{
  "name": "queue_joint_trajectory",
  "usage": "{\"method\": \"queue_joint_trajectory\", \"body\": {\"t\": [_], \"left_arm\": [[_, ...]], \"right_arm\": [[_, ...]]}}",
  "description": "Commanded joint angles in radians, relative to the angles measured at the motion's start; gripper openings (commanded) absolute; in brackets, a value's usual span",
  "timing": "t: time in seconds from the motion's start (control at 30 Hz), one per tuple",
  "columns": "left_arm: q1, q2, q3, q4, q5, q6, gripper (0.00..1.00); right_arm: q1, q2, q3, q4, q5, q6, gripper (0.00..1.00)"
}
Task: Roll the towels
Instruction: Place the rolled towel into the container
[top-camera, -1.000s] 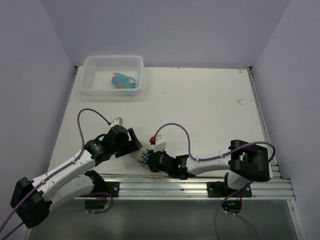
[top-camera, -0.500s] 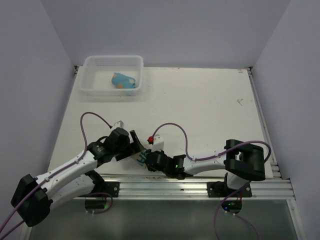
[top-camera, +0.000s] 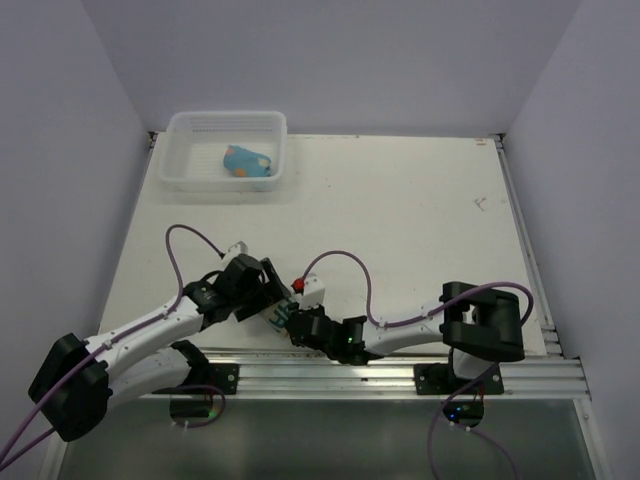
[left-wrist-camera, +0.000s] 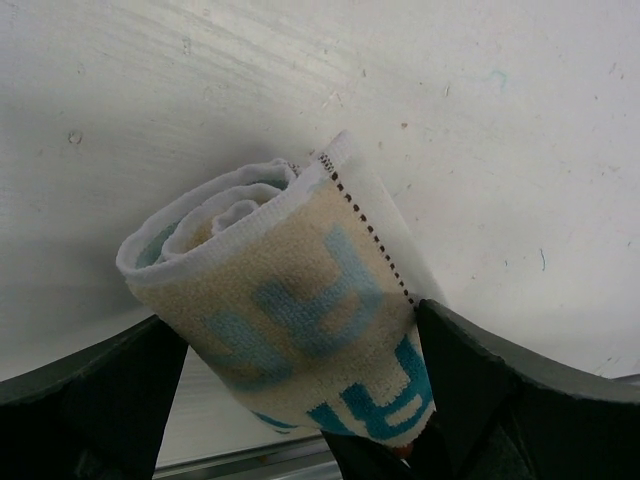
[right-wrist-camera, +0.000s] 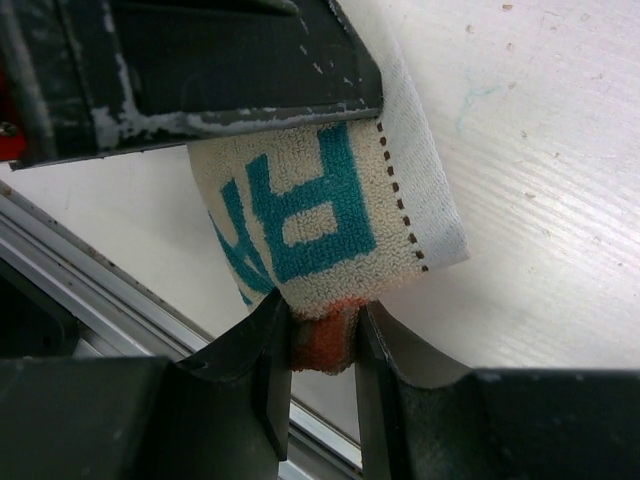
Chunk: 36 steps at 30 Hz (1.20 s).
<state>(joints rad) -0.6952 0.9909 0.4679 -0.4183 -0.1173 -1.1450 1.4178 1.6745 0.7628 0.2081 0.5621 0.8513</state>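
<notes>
White-linked arms (top-camera: 140, 330), black joints (top-camera: 238, 275), looping purple cables (top-camera: 186, 229), scuffed black pincer fingers (right-wrist-camera: 200, 60), green light (top-camera: 349, 337)

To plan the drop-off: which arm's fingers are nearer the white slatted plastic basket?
Left. The left fingers straddle the rolled cream lettered towel on its basket side; right fingers pinch its end from the near side.

Top view: cream towel (top-camera: 284, 317) mostly hidden betw. L claw (top-camera: 277, 304) & R claw (top-camera: 293, 322), lettering too small to read; R wrist view: upper part covered by L claw.
</notes>
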Motion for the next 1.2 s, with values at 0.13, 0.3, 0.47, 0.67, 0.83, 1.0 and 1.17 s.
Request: {"method": "queue_joint_trajectory", "body": {"t": [0.13,0.3,0.47,0.67,0.83,1.0,1.17], "left_arm": [[-0.003,0.084,-0.017,0.090,0.010,-0.022,0.95],[-0.007,0.107,-0.069,0.107,0.018,-0.025,0.92],[-0.007,0.140,-0.098,0.141,0.028,-0.018,0.82],[-0.012,0.201,-0.086,0.133,0.039,0.031,0.53],[-0.012,0.216,-0.117,0.130,0.070,0.068,0.41],[-0.012,0.207,-0.063,0.082,0.068,0.103,0.37],[-0.012,0.207,0.052,-0.039,-0.019,0.163,0.36]], "right_arm": [[0.017,0.056,-0.013,0.074,0.093,0.044,0.04],[0.018,0.076,-0.011,0.097,0.099,0.066,0.04],[0.020,0.080,-0.006,0.106,0.102,0.060,0.14],[0.021,0.044,-0.026,0.113,0.119,0.061,0.30],[0.021,0.011,-0.026,0.087,0.131,0.032,0.44],[0.023,-0.102,-0.059,0.054,0.116,0.003,0.60],[0.023,-0.240,-0.117,-0.061,0.064,-0.008,0.87]]}}
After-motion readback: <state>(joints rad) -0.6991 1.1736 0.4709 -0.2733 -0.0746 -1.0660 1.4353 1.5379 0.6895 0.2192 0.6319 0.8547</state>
